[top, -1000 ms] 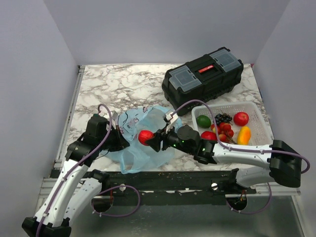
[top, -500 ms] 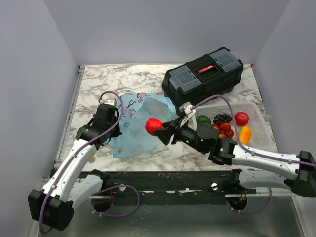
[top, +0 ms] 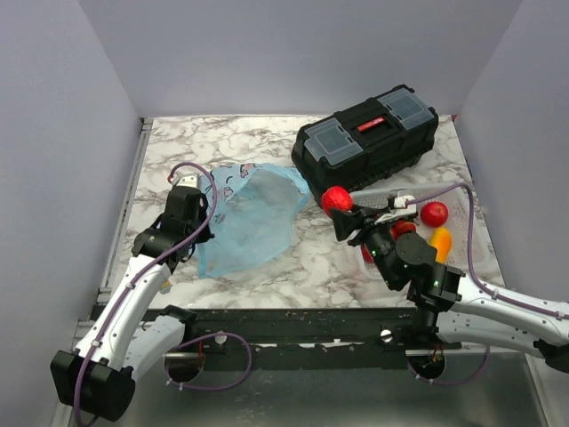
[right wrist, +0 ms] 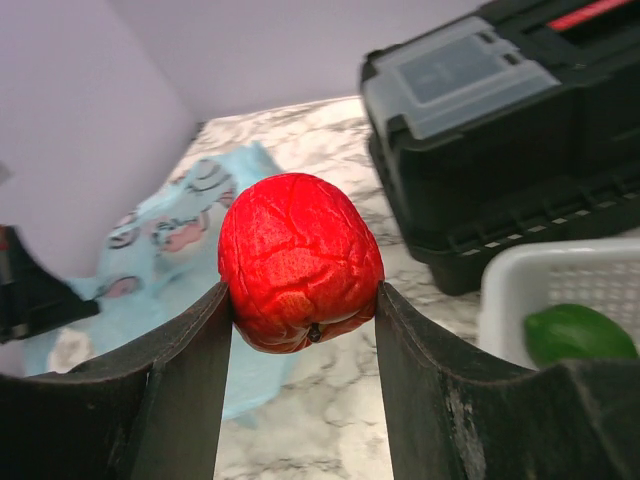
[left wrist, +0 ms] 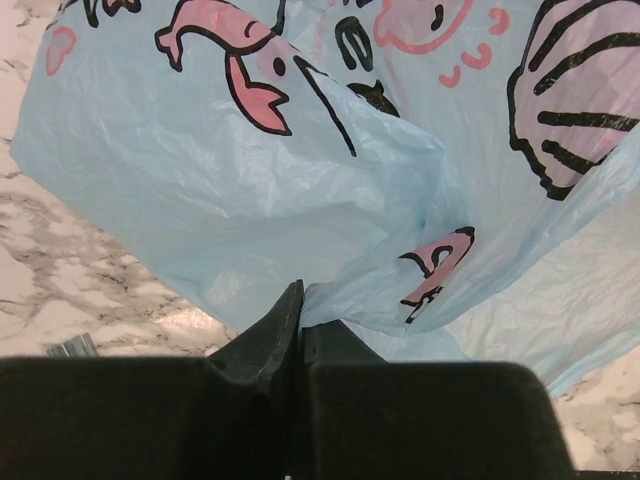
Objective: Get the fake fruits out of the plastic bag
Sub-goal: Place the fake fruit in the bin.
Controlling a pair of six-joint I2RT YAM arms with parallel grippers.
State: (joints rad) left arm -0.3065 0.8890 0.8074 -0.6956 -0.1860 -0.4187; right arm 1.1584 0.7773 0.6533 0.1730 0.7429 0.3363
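Observation:
My right gripper (top: 339, 207) is shut on a wrinkled red fake fruit (top: 336, 198), held in the air between the plastic bag and the white basket (top: 468, 219). Seen from the right wrist, that fruit (right wrist: 300, 262) sits squeezed between the two fingers of the gripper (right wrist: 303, 296). The light-blue plastic bag (top: 253, 218) with pink printed figures lies slumped on the marble. My left gripper (top: 204, 234) is shut on the bag's left edge; the left wrist view has the film (left wrist: 250, 180) pinched at the fingertips (left wrist: 290, 305). A red fruit (top: 434, 213) and an orange one (top: 439, 242) lie in the basket.
A black toolbox (top: 364, 138) stands at the back right, close behind the basket. In the right wrist view a green fruit (right wrist: 578, 333) rests inside the basket (right wrist: 520, 290), below the toolbox (right wrist: 500, 120). Grey walls enclose the table on three sides.
My right gripper has carried the red fruit out of the bag and to the right, up to the basket. My left gripper has pulled the bag's edge back and left; the bag has flattened.

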